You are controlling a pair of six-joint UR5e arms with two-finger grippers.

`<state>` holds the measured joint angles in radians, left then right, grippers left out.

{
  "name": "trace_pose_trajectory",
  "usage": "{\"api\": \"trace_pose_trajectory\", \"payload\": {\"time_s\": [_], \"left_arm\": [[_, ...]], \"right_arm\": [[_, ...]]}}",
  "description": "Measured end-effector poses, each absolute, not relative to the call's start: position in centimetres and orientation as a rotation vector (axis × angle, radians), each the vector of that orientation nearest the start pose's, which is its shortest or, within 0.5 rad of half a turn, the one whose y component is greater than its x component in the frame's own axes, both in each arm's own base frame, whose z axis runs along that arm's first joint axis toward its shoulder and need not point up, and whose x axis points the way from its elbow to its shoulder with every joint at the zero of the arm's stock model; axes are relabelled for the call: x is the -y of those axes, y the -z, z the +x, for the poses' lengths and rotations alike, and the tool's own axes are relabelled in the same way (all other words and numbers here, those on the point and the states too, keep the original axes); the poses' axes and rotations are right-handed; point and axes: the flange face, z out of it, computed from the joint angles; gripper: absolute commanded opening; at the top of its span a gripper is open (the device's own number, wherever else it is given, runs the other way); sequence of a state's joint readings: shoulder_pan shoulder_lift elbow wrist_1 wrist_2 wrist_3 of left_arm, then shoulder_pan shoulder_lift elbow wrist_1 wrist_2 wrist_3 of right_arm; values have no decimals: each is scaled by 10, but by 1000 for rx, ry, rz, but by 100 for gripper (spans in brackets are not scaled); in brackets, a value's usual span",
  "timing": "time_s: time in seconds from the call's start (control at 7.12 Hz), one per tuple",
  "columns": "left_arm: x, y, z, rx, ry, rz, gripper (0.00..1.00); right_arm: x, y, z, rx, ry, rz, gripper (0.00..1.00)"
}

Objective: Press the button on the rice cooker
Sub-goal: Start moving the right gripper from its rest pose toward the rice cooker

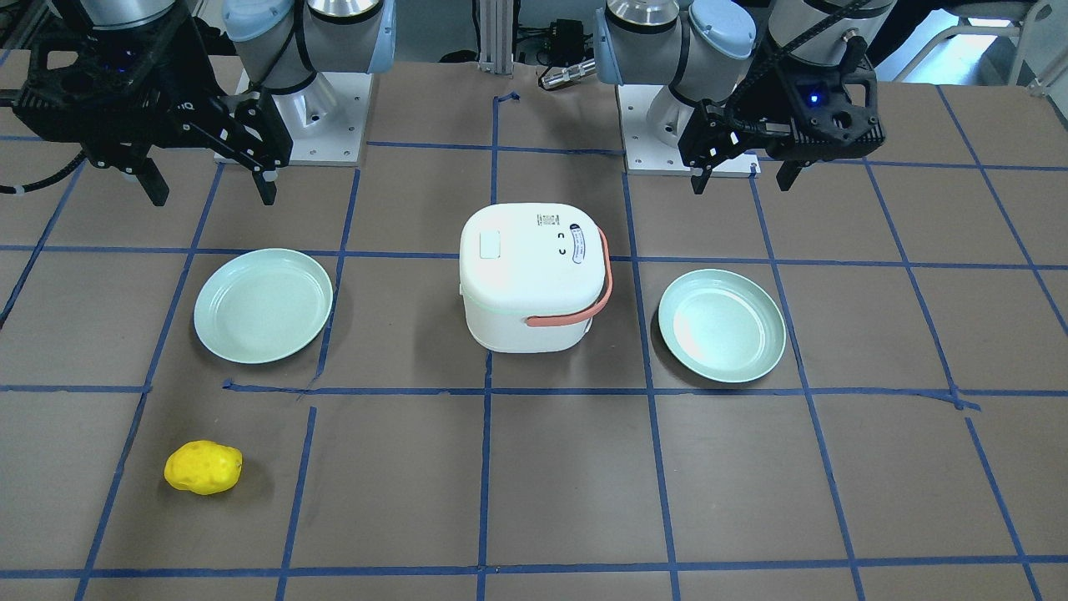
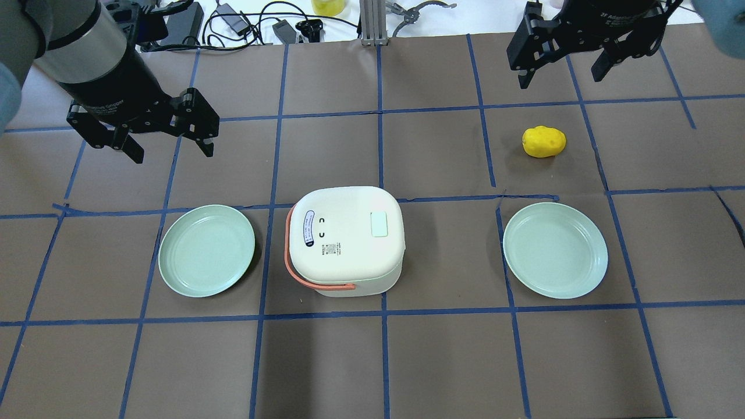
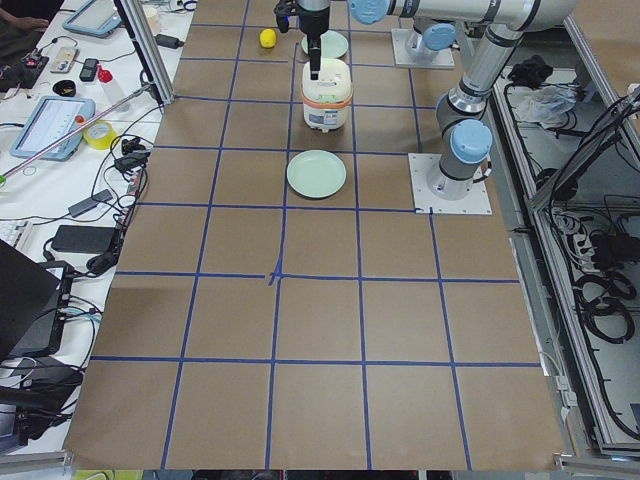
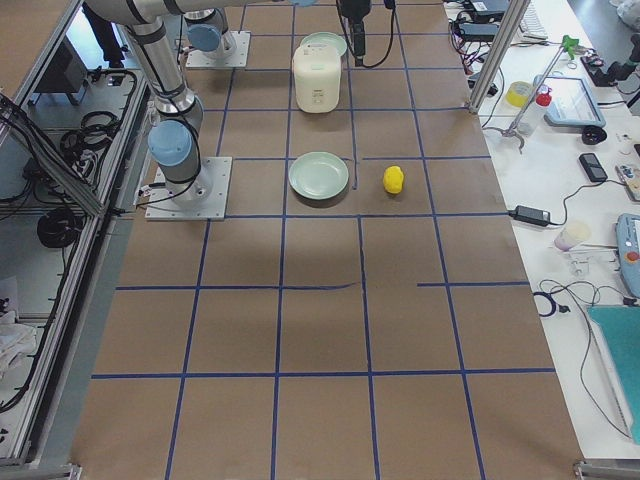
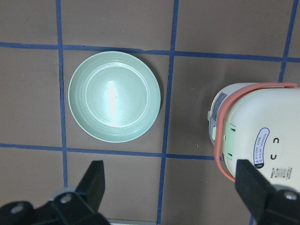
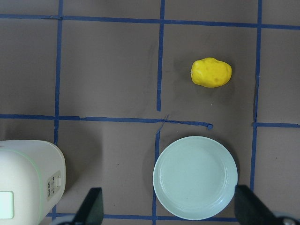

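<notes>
White rice cooker (image 2: 343, 244) untouched; left jaws, right jaws spread wide, empty.

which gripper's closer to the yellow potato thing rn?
Right. The right gripper hangs open above the table, on the same side of the rice cooker as the yellow potato. The left gripper hangs open beyond the cooker's other side, near the plate there.

A brown surface (image 2: 442, 361) taped into squares with blue tape (image 2: 382, 349) fills the middle of the room under even light. Opposite the robot runs a white bench (image 3: 30, 190) strewn with cables (image 3: 120, 155), tablets (image 3: 55, 125) and a yellow tape roll (image 3: 100, 133), with an aluminium post (image 3: 142, 50) at its edge. On the robot's side, black cable bundles (image 4: 100, 125) lie inside a metal frame.
</notes>
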<state>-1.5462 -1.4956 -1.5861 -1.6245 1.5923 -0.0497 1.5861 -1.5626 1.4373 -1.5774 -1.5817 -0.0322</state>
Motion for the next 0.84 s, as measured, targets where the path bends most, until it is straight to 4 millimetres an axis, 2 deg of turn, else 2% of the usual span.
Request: {"api": "trace_pose_trajectory", "payload": {"time_s": [0.42,0.7,0.84], "left_arm": [[463,-511,-120,-3118,10,-115,100],[463,-511,-120,-3118,10,-117,100],[463,-511,-120,-3118,10,-117,100]], "right_arm": [[501,-551,142,-3138,208,-66,100],[501,-550,152,-3083,194,97,97],[501,-545,167,-3053,167,175,77]]}}
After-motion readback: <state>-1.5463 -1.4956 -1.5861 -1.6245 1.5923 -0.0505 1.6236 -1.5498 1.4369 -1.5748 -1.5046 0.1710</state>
